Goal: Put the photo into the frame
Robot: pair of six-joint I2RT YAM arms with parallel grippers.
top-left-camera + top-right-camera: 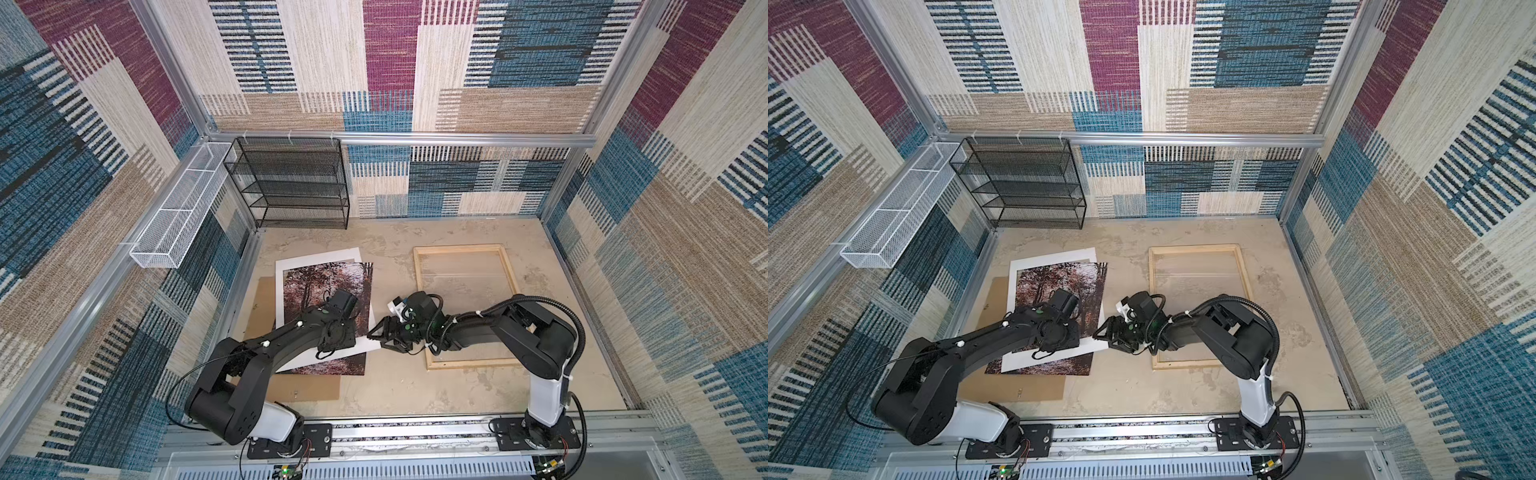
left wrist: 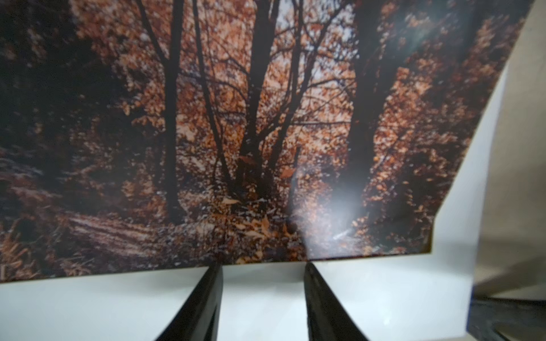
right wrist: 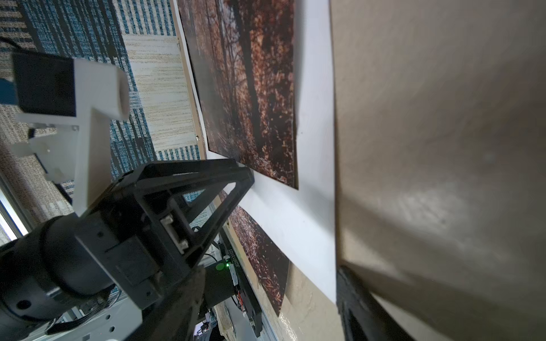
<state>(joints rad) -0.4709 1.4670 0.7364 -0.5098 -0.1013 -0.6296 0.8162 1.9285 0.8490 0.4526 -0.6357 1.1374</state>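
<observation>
Inside a cell lined with woven patchwork walls (image 1: pixel 415 62) of blue, plum and oatmeal, we look down in both top views on a mottled beige table (image 1: pixel 415 395); a black mesh shelf (image 1: pixel 291 183) stands at the back left and a white mesh basket (image 1: pixel 178 216) hangs along the left wall; the frame (image 1: pixel 457 248), thin strips of pale wood round a clear pane, lies flat right of centre, the right arm (image 1: pixel 532 332) reaching across its near end; the photo (image 1: pixel 324 282), a russet autumn wood, lies left of the frame and apart from it, over a brown backing board (image 1: pixel 266 303); a white mat (image 1: pixel 320 255) shows past the print's far edge and crosses its near part as a band; the right gripper (image 1: pixel 374 334) sits low at that band's right corner, jaws wide apart, clamping nothing that we can see.

Left wrist view: only here do we see glare on the glossy print; the left gripper (image 2: pixel 263 265) stands released, its two black fingers (image 2: pixel 206 301) apart with bare mat between them, tips where print meets mat.

Right wrist view: we see the left gripper side-on, a black triangular truss, tip down on the mat beside the print's corner; the frame shows only in the top views.
</observation>
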